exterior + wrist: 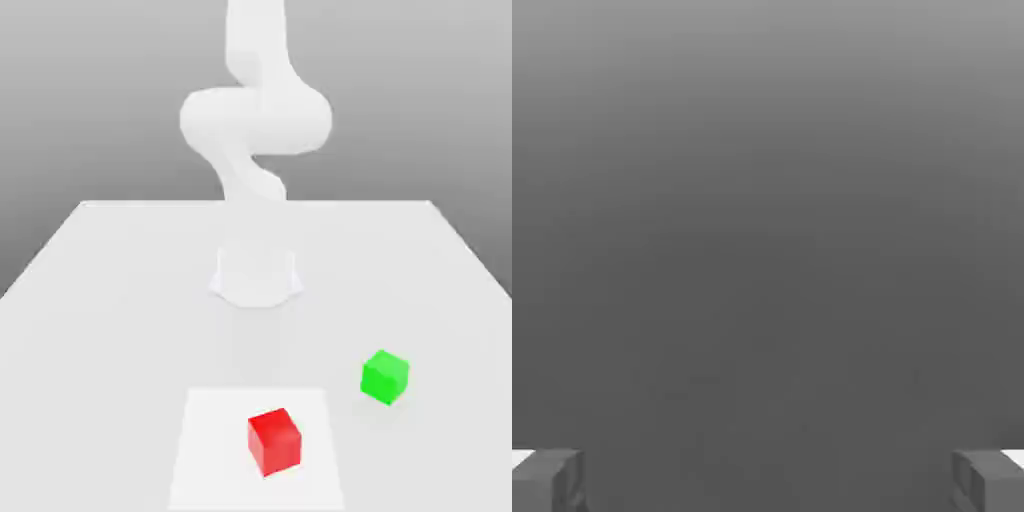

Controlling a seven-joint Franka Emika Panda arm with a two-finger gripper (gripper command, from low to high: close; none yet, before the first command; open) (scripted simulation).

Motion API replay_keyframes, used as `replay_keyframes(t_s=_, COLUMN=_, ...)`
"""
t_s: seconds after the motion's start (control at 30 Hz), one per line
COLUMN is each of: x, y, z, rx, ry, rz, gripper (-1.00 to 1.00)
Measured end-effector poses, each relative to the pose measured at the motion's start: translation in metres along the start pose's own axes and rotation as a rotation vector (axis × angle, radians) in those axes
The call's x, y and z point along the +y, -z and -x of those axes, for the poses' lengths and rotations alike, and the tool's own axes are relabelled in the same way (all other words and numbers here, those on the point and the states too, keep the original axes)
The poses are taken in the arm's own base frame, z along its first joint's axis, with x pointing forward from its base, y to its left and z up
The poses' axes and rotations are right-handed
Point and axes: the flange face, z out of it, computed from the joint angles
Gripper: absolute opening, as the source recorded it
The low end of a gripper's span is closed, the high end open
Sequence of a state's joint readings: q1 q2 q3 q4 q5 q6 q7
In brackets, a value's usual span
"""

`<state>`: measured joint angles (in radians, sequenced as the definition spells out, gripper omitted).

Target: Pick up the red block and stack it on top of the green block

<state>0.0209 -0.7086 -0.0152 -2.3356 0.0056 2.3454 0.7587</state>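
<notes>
The red block (pixel 274 441) rests on the table near the front edge, on a lighter white square patch (pixel 215 450). The green block (pixel 384 376) sits on the table a little farther back, toward the exterior view's right of the red one, and the two are apart. In the hand view my gripper (pixel 768 482) is open: its two grey fingertips (pixel 548 480) stand far apart with nothing between them, against a plain grey background. Neither block touches the gripper.
The arm's white base (pixel 256 276) stands at the middle of the white table (pixel 100 300), behind both blocks. Its links (pixel 255 115) rise from there and leave the exterior view at the top.
</notes>
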Motion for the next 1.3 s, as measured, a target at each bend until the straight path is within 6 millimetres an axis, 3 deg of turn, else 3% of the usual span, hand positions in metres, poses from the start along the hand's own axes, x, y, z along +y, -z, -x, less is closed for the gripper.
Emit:
replay_keyframes(t_s=0.17, x=0.016, y=-0.113, z=0.022, rx=-0.143, ry=0.079, rz=0.092, gripper=0.0)
replay_keyframes(t_s=0.37, x=0.055, y=-0.229, z=0.072, rx=-0.306, ry=0.174, rz=0.2, gripper=0.0)
replay_keyframes(t_s=0.53, x=0.101, y=-0.306, z=0.128, rx=-0.439, ry=0.255, rz=0.292, gripper=0.0)
replay_keyframes(t_s=0.67, x=0.146, y=-0.352, z=0.179, rx=-0.545, ry=0.326, rz=0.365, gripper=0.0)
replay_keyframes(t_s=0.73, x=0.168, y=-0.37, z=0.2, rx=-0.584, ry=0.35, rz=0.395, gripper=0.0)
replay_keyframes(t_s=0.9, x=0.198, y=-0.413, z=0.229, rx=-0.598, ry=0.359, rz=0.405, gripper=0.0)
replay_keyframes(t_s=0.93, x=0.202, y=-0.418, z=0.233, rx=-0.598, ry=0.358, rz=0.405, gripper=-1.0)
replay_keyframes(t_s=1.13, x=0.204, y=-0.421, z=0.235, rx=-0.599, ry=0.359, rz=0.406, gripper=-1.0)
replay_keyframes(t_s=1.3, x=0.184, y=-0.39, z=0.215, rx=-0.599, ry=0.359, rz=0.405, gripper=-1.0)
